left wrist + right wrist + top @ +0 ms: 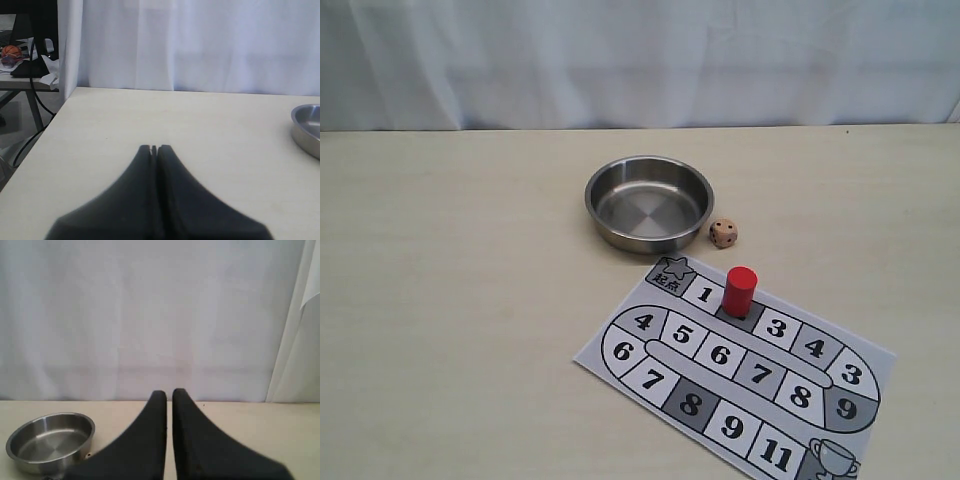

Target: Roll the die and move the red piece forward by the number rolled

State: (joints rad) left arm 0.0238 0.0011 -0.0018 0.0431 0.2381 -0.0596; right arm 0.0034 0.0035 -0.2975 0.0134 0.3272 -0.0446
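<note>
Die (723,233) rests by bowl (649,203); left claw (154,148) and right claw (169,392) hover closed.

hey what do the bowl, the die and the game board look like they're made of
Bowl: looks like stainless steel, brushed and shiny; its floor reflects light in grey wedges.
Die: probably unpainted wood, light tan and matte, with dark pips.
Game board: seems to be printed paper or thin card, lying flat with greyscale print; which of the two is unclear.

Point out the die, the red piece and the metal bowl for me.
die (723,233), exterior view, front face.
red piece (740,291), exterior view, cylinder side.
metal bowl (650,242), exterior view, near outer wall.
</note>
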